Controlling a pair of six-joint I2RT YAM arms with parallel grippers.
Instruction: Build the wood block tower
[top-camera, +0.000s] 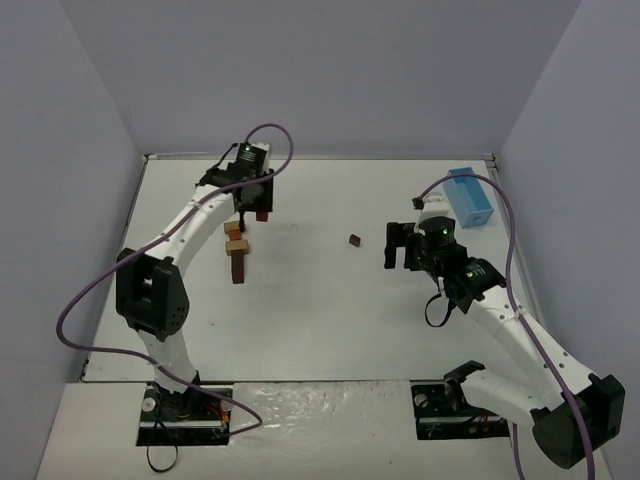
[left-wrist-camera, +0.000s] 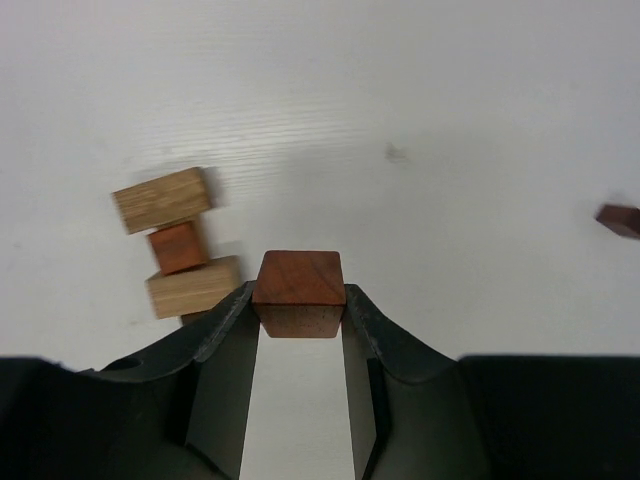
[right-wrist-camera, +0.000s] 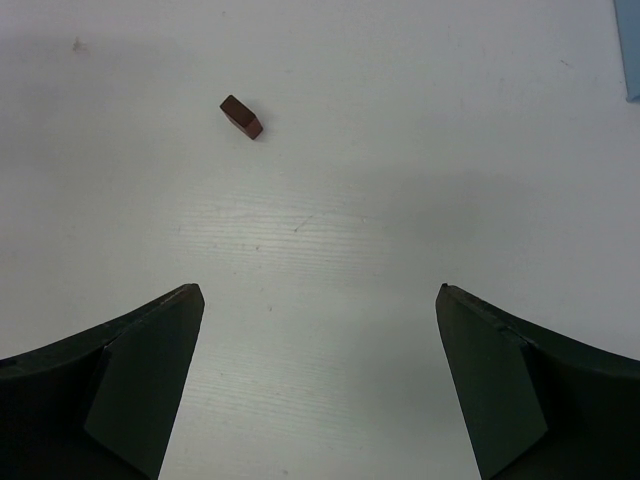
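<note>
Pinched between the left gripper's (left-wrist-camera: 300, 300) black jaws, 1 reddish-brown cube (left-wrist-camera: 298, 278) looks light, stiff and smooth-faced, perhaps a bit slick, so its 2 flat opposite sides are the place to squeeze. Close beside it stands the tower (left-wrist-camera: 180, 248) of tan and red-brown blocks, likely easy to topple. Right gripper (right-wrist-camera: 318, 292) hangs spread wide and empty near 1 small dark block (right-wrist-camera: 241, 116) on the matte white table (right-wrist-camera: 400, 200).

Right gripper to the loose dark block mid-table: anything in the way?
Nothing visible. The right wrist view shows only table surface between the open right gripper and the dark block, which lies ahead, left of centre.
</note>
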